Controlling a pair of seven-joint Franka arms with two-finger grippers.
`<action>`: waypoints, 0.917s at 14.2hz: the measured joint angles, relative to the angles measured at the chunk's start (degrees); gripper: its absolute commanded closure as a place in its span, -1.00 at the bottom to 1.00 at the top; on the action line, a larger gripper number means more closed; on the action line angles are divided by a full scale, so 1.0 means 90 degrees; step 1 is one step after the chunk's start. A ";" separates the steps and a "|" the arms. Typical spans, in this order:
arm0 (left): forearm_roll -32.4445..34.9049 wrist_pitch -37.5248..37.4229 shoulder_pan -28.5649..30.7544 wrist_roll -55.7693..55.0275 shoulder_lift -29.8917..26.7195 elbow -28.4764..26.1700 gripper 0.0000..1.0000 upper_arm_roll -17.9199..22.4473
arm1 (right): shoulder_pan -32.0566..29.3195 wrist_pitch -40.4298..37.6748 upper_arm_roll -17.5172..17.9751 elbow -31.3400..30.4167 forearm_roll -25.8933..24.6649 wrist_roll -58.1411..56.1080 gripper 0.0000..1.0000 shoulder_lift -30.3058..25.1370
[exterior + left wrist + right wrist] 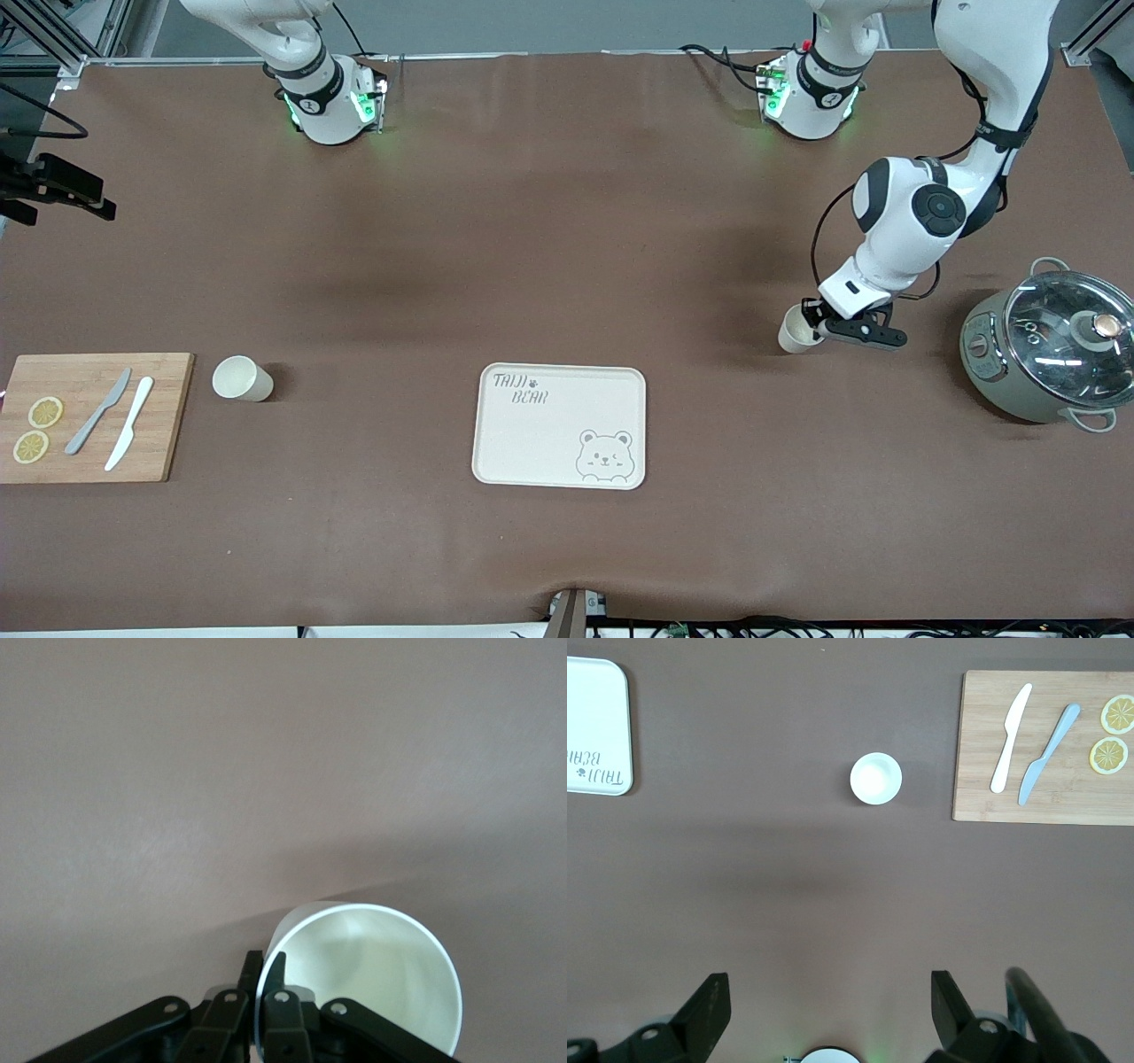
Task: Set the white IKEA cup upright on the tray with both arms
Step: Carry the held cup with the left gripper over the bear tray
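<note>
So far tray [560, 425] bare mid-table; left gripper [819, 326] pinched on cup [796, 330] rim near pot [1045, 347]; second cup [241, 378] stands beside cutting board [89, 416]; right gripper [824, 1010] waits, jaws wide, empty

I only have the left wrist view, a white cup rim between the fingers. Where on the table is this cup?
Observer: The held cup stands upright under the left gripper, between the tray and the pot, farther from the front camera than the tray.
Operator: Any other cup?
Observer: Yes, a second cup stands upright beside the cutting board.
Operator: Where is the right arm?
Observer: It waits high up; the right gripper is open over bare table.
</note>
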 measured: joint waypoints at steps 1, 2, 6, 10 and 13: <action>0.0000 -0.0266 -0.0112 -0.0172 0.0000 0.0220 1.00 -0.0007 | 0.0000 0.0000 0.0000 0.0000 0.0000 0.0000 -1.00 0.0000; 0.0000 -0.0622 -0.0256 -0.0379 0.0003 0.0497 1.00 -0.0014 | -0.0001 0.0000 -0.0002 0.0001 0.0000 0.0000 -1.00 0.0001; 0.0000 -0.1710 -0.0871 -0.1163 0.0081 0.1508 1.00 -0.0027 | -0.0007 0.0000 -0.0005 0.0001 0.0000 0.0000 -1.00 0.0002; 0.0000 -0.2240 -0.1305 -0.1746 0.0444 0.2361 1.00 -0.0030 | -0.0012 0.0000 -0.0006 0.0001 0.0000 0.0000 -1.00 0.0042; 0.0000 -0.2483 -0.1660 -0.2230 0.0851 0.3037 1.00 -0.0031 | -0.0014 0.0000 -0.0007 0.0000 0.0000 0.0000 -1.00 0.0063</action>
